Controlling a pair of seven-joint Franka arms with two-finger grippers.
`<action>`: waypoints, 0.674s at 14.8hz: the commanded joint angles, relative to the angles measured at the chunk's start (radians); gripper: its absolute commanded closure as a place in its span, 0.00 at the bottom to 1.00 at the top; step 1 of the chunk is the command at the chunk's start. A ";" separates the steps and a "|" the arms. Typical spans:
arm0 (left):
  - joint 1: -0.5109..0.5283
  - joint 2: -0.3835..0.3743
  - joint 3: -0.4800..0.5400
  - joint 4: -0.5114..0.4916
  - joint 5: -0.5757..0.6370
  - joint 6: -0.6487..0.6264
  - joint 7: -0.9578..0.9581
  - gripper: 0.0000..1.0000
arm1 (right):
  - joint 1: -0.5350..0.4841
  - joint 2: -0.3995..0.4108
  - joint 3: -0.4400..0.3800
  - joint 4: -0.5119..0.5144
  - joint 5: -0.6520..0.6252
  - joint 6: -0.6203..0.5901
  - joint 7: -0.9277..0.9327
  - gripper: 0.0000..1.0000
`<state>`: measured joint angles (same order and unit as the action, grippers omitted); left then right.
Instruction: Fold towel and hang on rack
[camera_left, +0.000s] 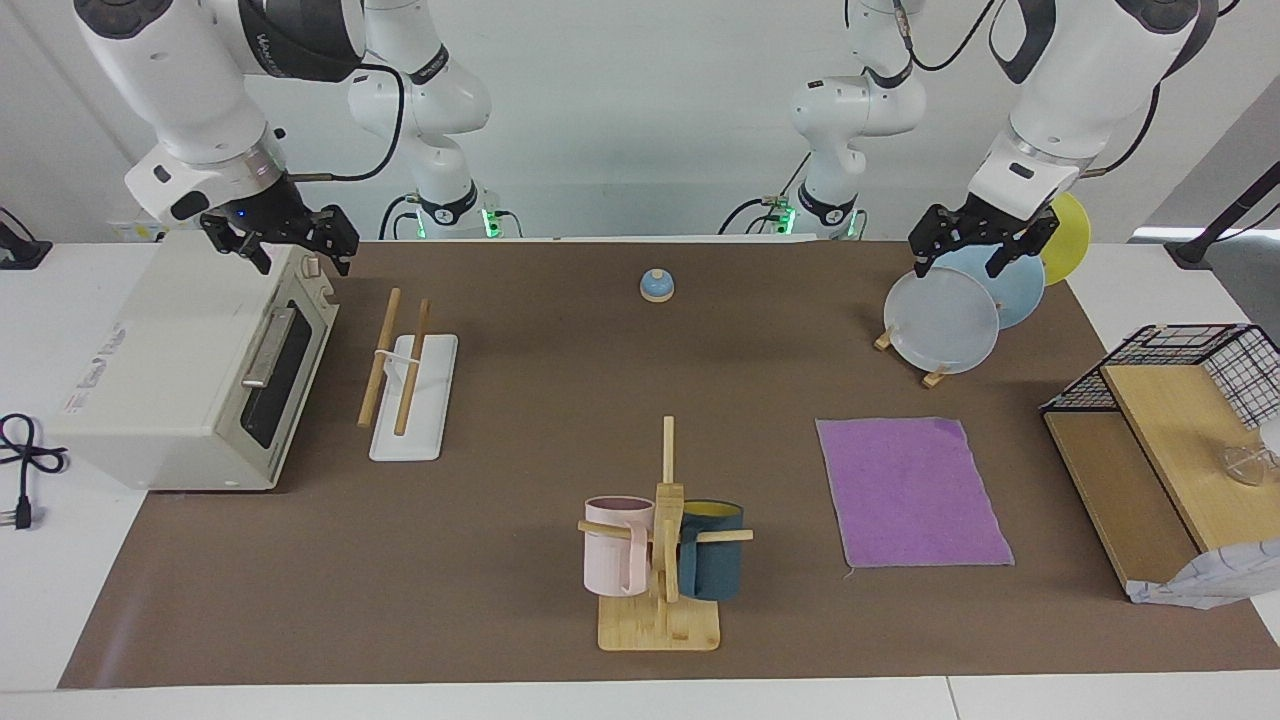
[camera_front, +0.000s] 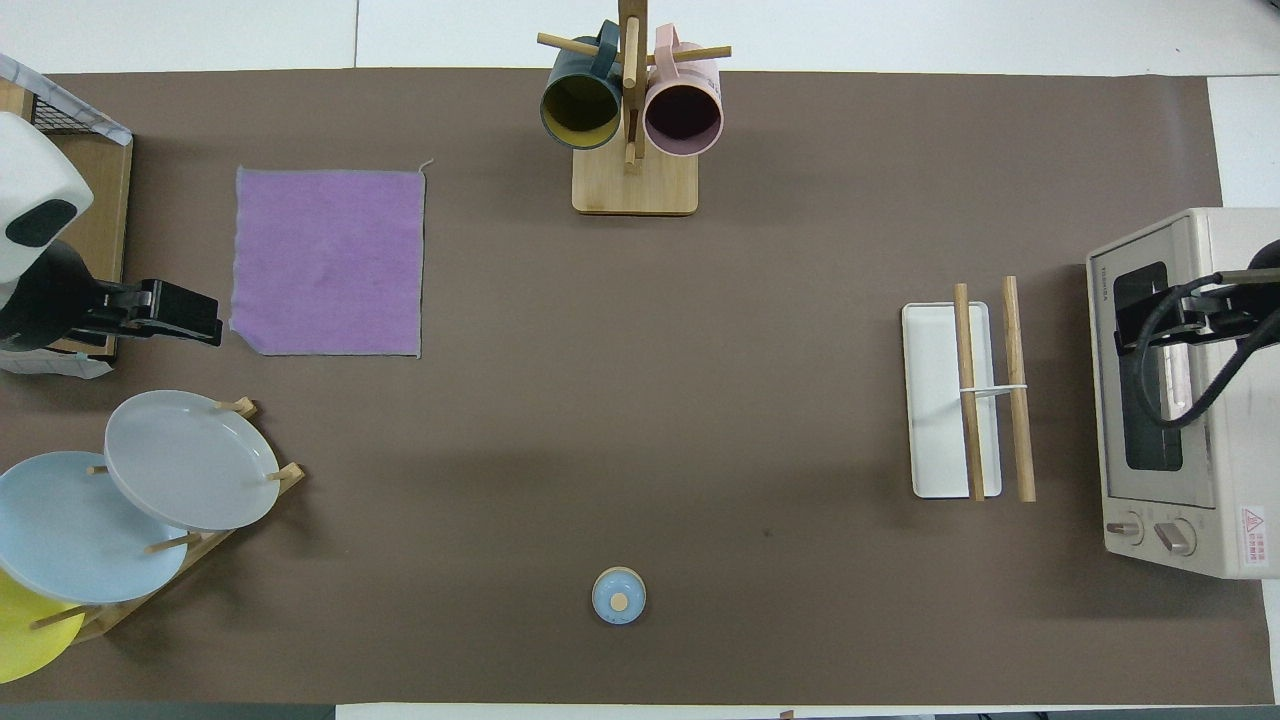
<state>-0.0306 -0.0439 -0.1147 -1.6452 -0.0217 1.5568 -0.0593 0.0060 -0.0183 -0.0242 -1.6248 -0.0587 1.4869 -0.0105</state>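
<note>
The towel (camera_left: 912, 505) lies flat and unfolded, purple side up, toward the left arm's end of the table; it also shows in the overhead view (camera_front: 328, 262). The rack (camera_left: 412, 395), two wooden rods on a white base, stands toward the right arm's end, in front of the toaster oven; it also shows in the overhead view (camera_front: 935, 400). My left gripper (camera_left: 962, 268) (camera_front: 215, 325) is open and empty, raised near the plates, apart from the towel. My right gripper (camera_left: 300, 258) is open and empty, raised over the oven (camera_front: 1125, 325).
A toaster oven (camera_left: 190, 370) stands at the right arm's end. A mug tree (camera_left: 660, 540) with two mugs is mid-table, far from the robots. A plate stand (camera_left: 945, 320) and a wooden shelf with a wire basket (camera_left: 1160, 450) flank the towel. A small blue knob (camera_left: 656, 286) sits near the robots.
</note>
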 joint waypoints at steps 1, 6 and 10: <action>0.001 -0.014 0.009 -0.010 -0.013 -0.008 0.001 0.00 | -0.011 -0.017 0.004 -0.015 0.000 0.003 -0.020 0.00; 0.001 -0.027 0.010 -0.039 -0.015 0.023 0.004 0.00 | -0.011 -0.017 0.004 -0.015 0.000 0.003 -0.020 0.00; 0.008 -0.036 0.013 -0.096 -0.030 0.057 -0.017 0.00 | -0.011 -0.017 0.004 -0.015 0.000 0.003 -0.020 0.00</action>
<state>-0.0302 -0.0456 -0.1104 -1.6746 -0.0284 1.5757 -0.0684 0.0060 -0.0183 -0.0242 -1.6248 -0.0587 1.4869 -0.0105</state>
